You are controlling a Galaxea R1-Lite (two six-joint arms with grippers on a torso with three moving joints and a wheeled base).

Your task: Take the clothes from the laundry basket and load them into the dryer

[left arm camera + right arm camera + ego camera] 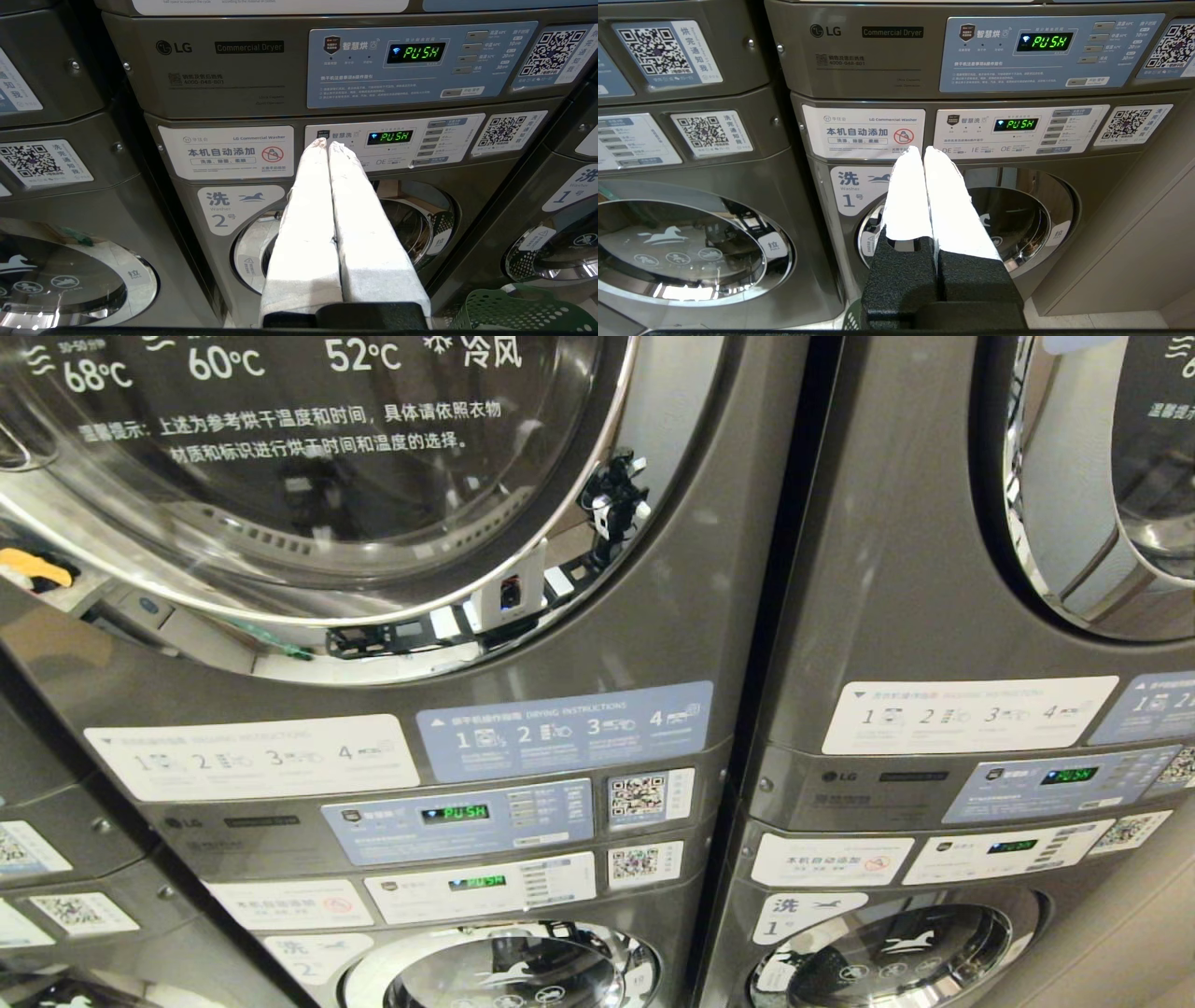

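**Two closed grippers parked before the stacked machines**

Two grey stacked laundry units fill the head view, side by side, each a dryer above a washer. The left unit's dryer door (308, 476) is a large round glass port with a chrome ring and white temperature lettering, and it looks closed. Below it sit a white instruction label, a blue instruction label (565, 730) and the dryer control panel (457, 819), whose green display reads PUSH. Neither arm appears in the head view.

From the left wrist view, the left gripper (327, 143) has its white-wrapped fingers pressed together, holding nothing, and points at the washer control panel (395, 140) of the unit marked 2. That unit's washer door (411, 224) shows behind the fingers.

From the right wrist view, the right gripper (922, 150) is likewise closed and empty, its white-tipped fingers touching along their length, aimed at the unit marked 1, just beneath the white detergent label (864, 132).

The laundry basket (523, 310), green with lattice-holed walls, stands low in front of the washers, at the foot of the gap between the two units; only part of its rim and wall is in view. Its inside is hidden, so whether the clothes lie in it cannot be told.
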